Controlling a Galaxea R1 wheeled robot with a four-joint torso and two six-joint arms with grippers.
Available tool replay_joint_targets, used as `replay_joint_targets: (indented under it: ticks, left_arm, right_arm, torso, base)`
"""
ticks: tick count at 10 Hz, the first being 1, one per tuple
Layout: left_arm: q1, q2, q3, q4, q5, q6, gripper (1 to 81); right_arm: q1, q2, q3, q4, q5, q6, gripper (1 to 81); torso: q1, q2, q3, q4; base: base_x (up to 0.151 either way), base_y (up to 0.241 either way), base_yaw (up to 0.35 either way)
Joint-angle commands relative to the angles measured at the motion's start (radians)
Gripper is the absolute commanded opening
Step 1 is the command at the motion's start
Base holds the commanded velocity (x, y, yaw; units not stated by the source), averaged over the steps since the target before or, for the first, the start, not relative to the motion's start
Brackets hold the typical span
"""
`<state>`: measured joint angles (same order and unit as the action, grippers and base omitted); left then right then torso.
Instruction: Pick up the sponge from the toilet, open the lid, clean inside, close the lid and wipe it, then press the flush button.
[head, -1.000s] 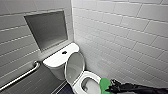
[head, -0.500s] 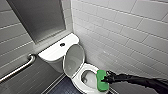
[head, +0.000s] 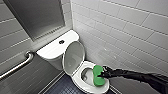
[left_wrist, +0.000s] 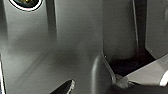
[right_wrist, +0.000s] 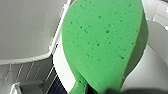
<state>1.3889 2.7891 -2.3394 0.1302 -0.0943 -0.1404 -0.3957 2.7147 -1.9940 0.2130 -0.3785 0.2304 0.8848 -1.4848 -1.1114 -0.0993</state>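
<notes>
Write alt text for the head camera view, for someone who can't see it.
The right gripper holds the green sponge at the rim of the open toilet, its dark arm reaching in from the picture's right. The lid stands raised toward the tank, which carries the round flush button; a metal grab bar runs at the left.

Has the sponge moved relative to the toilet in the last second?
Yes. Against the toilet, the sponge has come inward from beside the rim to over the bowl.
</notes>
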Motion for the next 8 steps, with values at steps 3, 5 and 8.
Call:
replay_joint_targets:
  ticks: [3,5,8]
  left_arm:
    - [0.023,-0.023,0.104,-0.004,0.079,-0.004,81.1]
    - [0.052,-0.023,0.104,-0.001,0.077,-0.002,81.1]
    - [0.081,-0.015,0.103,-0.001,0.077,-0.001,81.1]
  right_arm:
    - [0.162,0.042,-0.021,0.032,-0.042,0.004,1.0]
    - [0.185,0.067,-0.035,0.032,-0.042,0.004,1.0]
    - [0.212,0.082,-0.047,0.046,-0.042,0.013,1.0]
  torso:
    - [0.000,0.000,0.000,0.000]
    - [0.000,0.000,0.000,0.000]
    - [0.000,0.000,0.000,0.000]
  base:
    - [0.000,0.000,0.000]
    - [0.000,0.000,0.000]
    - [0.000,0.000,0.000]
